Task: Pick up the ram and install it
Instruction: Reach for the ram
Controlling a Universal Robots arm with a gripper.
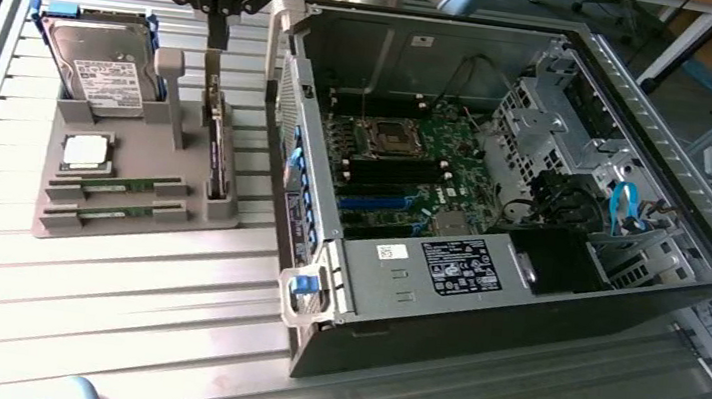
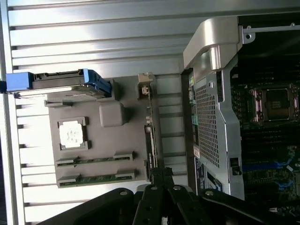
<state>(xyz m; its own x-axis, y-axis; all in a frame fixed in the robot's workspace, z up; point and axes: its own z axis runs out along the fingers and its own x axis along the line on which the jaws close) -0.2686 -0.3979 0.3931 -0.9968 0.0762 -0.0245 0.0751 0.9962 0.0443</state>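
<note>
Two ram sticks, thin green boards, lie side by side in slots at the near end of a grey holder (image 1: 147, 151): one ram stick (image 1: 116, 186) behind, the other ram stick (image 1: 113, 216) in front. The wrist view has them at ram stick (image 2: 96, 161) and ram stick (image 2: 96, 178). My gripper (image 1: 217, 38) hangs high over the holder's far end, above the upright dark expansion card (image 1: 214, 143), well apart from both sticks. Its fingers are shut together with nothing between them; in the wrist view the gripper (image 2: 157, 173) points down beside the card (image 2: 149, 131).
A hard drive (image 1: 102, 70) in a blue frame and a silver CPU (image 1: 85, 151) also sit on the holder. The open computer case (image 1: 452, 301) lies at the exterior view's right, its motherboard (image 1: 407, 165) with socket and memory slots exposed. Everything rests on a ribbed metal table (image 1: 89, 310).
</note>
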